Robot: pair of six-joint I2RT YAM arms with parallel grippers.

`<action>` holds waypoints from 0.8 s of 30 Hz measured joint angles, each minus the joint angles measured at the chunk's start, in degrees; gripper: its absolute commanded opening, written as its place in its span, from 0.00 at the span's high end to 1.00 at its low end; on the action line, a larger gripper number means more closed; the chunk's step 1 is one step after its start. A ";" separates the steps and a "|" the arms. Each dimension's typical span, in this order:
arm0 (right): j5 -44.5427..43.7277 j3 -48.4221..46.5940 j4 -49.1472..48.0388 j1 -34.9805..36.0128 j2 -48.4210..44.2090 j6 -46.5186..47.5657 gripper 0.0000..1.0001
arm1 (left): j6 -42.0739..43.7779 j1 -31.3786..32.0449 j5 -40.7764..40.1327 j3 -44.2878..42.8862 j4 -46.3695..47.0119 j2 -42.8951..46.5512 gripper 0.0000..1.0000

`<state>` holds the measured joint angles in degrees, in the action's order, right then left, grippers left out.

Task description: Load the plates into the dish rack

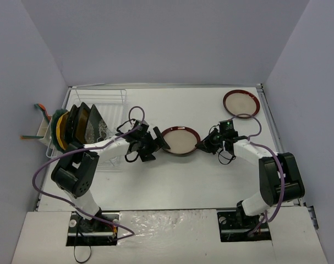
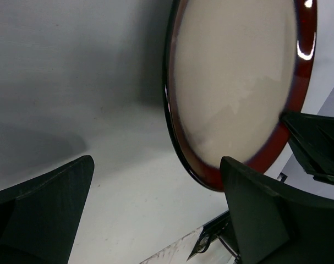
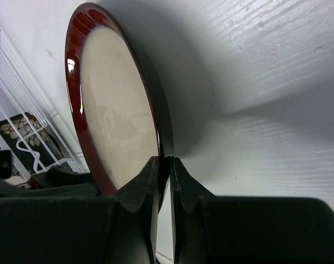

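A round cream plate with a red rim is held off the table at mid-table. My right gripper is shut on its right rim; in the right wrist view the two fingers pinch the rim of the plate. My left gripper is open at the plate's left edge. In the left wrist view the plate hangs just inside the right finger, with the gripper wide apart. The dish rack stands at the left with several plates upright in it.
A second red-rimmed cream plate lies flat at the far right corner of the table. A small caddy with utensils hangs on the rack's left side. The rack's white wires show past the held plate.
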<state>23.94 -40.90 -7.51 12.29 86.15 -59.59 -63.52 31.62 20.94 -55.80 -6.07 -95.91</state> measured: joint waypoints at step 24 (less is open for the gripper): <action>5.59 3.03 -4.68 -0.70 1.16 -5.33 1.00 | -15.73 1.41 -3.22 -3.06 9.29 -7.43 0.77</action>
<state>29.53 -37.87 -12.19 11.60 87.31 -64.92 -79.25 33.03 17.72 -58.86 3.22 -103.34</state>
